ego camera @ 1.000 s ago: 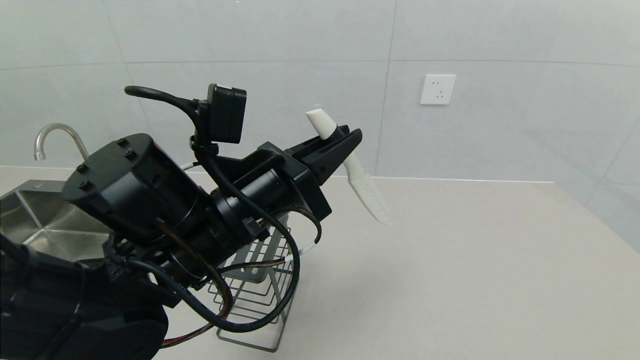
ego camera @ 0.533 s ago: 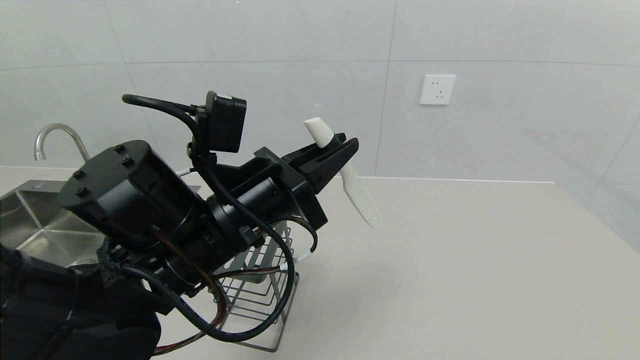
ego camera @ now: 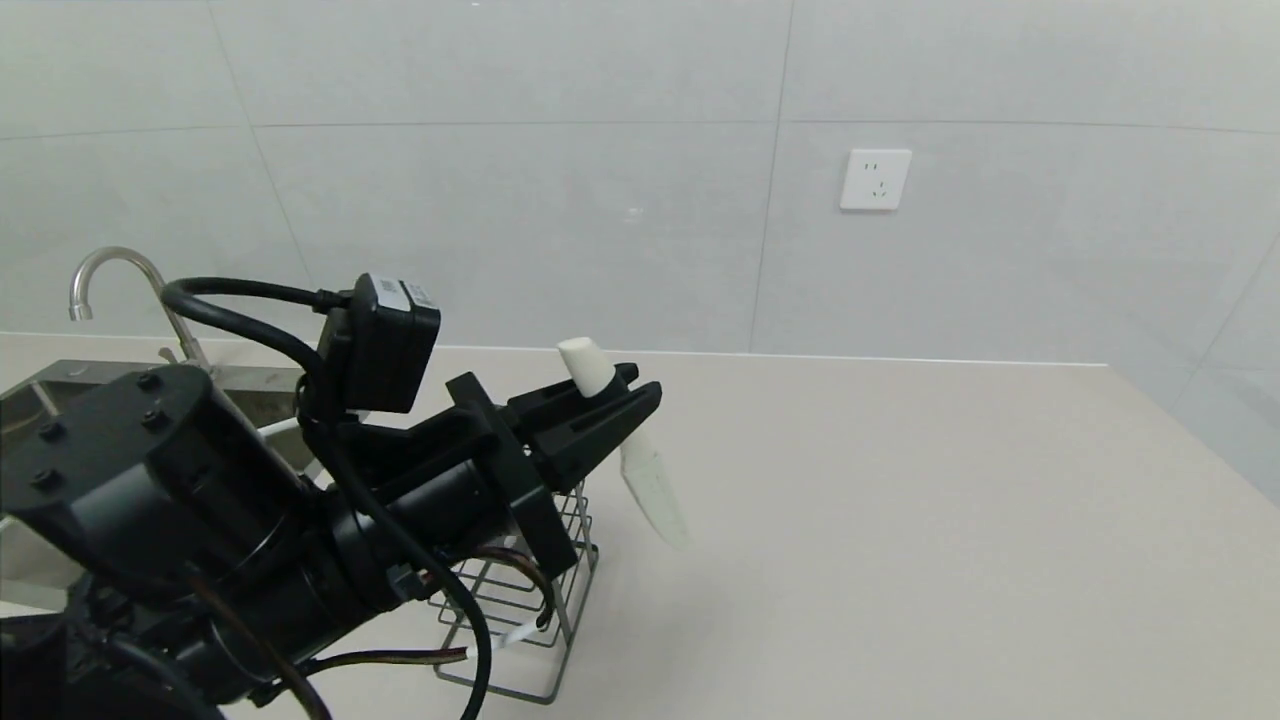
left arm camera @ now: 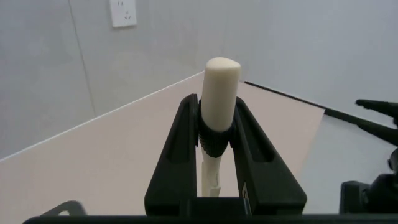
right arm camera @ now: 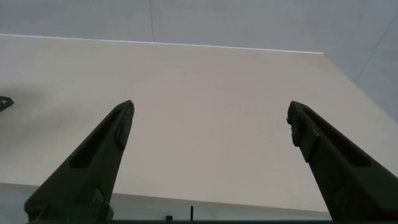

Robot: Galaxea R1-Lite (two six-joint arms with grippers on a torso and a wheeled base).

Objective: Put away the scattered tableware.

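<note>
My left gripper (ego camera: 632, 398) is shut on a white knife (ego camera: 652, 487) at its handle, blade hanging down at a slight tilt. It hovers above the counter, just to the right of a wire rack (ego camera: 520, 600) whose far part is hidden by the arm. In the left wrist view the rounded handle end (left arm camera: 221, 81) sticks up between the black fingers (left arm camera: 182, 140) of the left gripper (left arm camera: 216, 107). My right gripper (right arm camera: 208, 155) is open over bare beige counter (right arm camera: 205, 93), nothing between its fingers.
A steel sink (ego camera: 60, 385) with a curved faucet (ego camera: 110, 265) lies at the far left behind the arm. A white wall socket (ego camera: 876, 178) is on the tiled back wall. The counter (ego camera: 900, 520) stretches to the right, its edge running along the far right.
The left arm has dropped and drawn back to the left with the knife, bringing it from high above the counter down beside the wire rack. The blade now hangs more upright.
</note>
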